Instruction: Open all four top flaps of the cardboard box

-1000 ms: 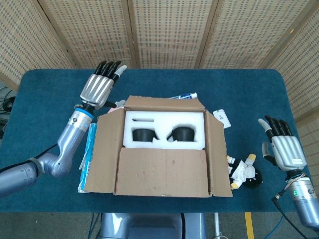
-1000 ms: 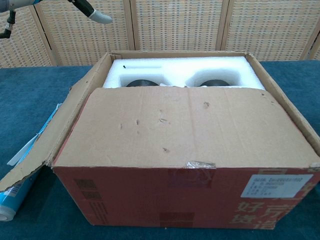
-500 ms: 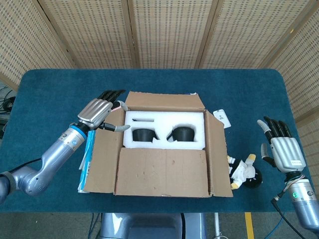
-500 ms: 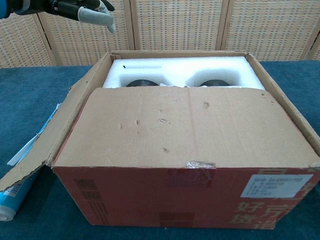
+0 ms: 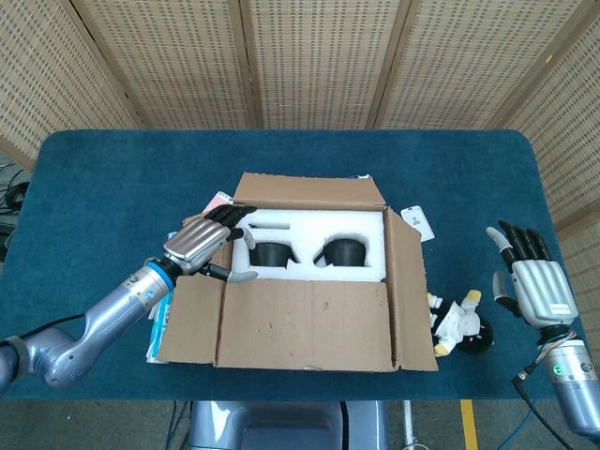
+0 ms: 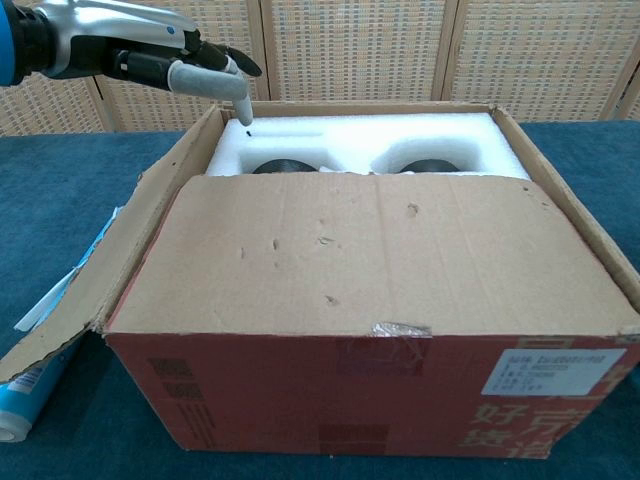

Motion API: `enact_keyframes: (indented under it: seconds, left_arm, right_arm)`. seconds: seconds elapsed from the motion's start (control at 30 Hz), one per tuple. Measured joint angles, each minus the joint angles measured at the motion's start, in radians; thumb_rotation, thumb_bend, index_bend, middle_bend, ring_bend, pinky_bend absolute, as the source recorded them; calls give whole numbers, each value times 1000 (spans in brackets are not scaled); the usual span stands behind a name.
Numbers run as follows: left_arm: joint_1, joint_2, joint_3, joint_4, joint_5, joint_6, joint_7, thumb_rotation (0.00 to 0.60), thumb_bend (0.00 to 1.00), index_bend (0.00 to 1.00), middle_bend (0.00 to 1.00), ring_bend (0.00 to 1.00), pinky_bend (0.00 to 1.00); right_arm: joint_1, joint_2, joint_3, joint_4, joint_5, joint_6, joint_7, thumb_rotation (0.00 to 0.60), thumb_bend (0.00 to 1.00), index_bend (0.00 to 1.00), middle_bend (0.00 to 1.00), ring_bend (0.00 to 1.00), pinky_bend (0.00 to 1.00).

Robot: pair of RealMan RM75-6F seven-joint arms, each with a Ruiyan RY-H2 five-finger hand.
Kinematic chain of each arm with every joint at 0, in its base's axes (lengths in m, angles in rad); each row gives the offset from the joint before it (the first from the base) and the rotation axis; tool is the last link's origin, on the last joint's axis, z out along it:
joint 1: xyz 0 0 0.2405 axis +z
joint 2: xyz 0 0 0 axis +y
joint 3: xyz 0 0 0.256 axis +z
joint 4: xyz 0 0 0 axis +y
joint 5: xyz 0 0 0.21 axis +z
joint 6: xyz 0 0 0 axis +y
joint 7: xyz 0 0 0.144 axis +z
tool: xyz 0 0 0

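Observation:
The cardboard box [image 5: 309, 323] [image 6: 370, 400] stands at the table's middle, white foam [image 5: 309, 230] [image 6: 350, 140] with two dark round items showing inside. Its near flap [image 5: 305, 323] [image 6: 370, 260] lies flat over the front half. The far flap [image 5: 309, 190] is folded outward. The left flap [image 5: 192, 319] [image 6: 120, 260] and right flap [image 5: 408, 291] lean outward. My left hand [image 5: 208, 242] [image 6: 160, 62] hovers palm down over the box's left edge, fingers spread, holding nothing. My right hand [image 5: 530, 281] stays open above the table at the far right, away from the box.
A small toy figure [image 5: 455, 323] lies right of the box. A white tag [image 5: 418, 223] sits near the box's back right corner. Blue and white packaging [image 5: 161, 309] [image 6: 30, 400] lies under the left flap. Wicker screens [image 5: 319, 61] stand behind the blue table [image 5: 94, 178].
My left hand has come down and rightward from behind the box's back left corner to over its left edge. The right hand has barely moved.

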Motion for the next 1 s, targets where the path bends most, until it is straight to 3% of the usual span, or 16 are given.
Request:
enact_keyframes:
  seconds: [1.0]
  left_arm:
    - [-47,-44,92,-58,-9,14,94,140,73,359,0,0,0]
  right_arm:
    - [-18,7,-4,15,-11,11,37,600,724,64,27,0,0]
